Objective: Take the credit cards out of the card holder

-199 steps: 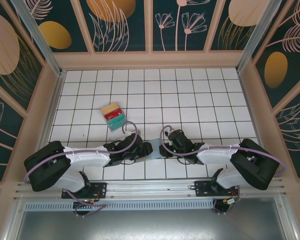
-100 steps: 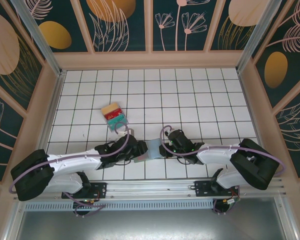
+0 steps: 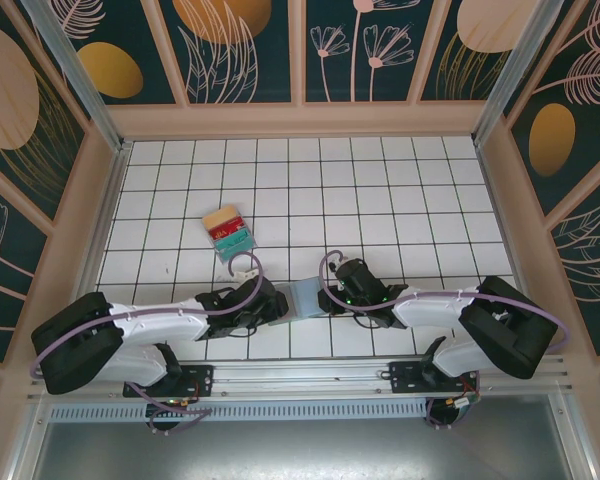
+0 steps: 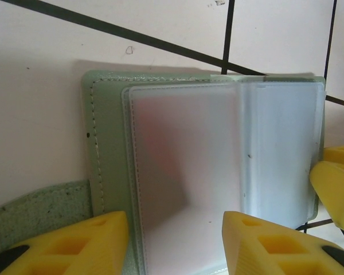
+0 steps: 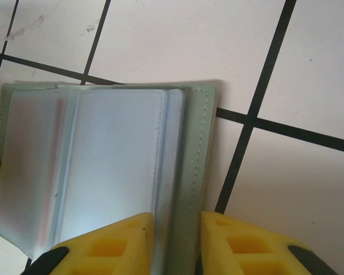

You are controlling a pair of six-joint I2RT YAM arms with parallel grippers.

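The flat grey-green folding card holder [image 4: 106, 137] of soft leather-like material lies opened on the table between our two grippers, its frosted plastic sleeves [image 4: 275, 143] facing up. Our left gripper [image 4: 172, 243] stands part open, its yellow fingers [image 4: 63, 240] astride the near edge of a sleeve without pinching it. Our right gripper [image 5: 178, 235] is drawn narrow on the leaf's outer edge, seemingly pinning the holder. A reddish tint behind the sleeve just ahead of the left gripper may be one of the thin credit cards [image 4: 160, 154], though we cannot tell for sure. We judge the holder light and floppy, apt to slide or fold, so one leaf needs holding down. The card should be stiff and slick, best taken by an edge at the sleeve mouth. A stack of tan, red and teal cards [image 3: 226, 230] lies well beyond the left gripper. The white tiled table [image 3: 380, 200] looks smooth, and teal floral wall panels [image 3: 240, 50] close us in.
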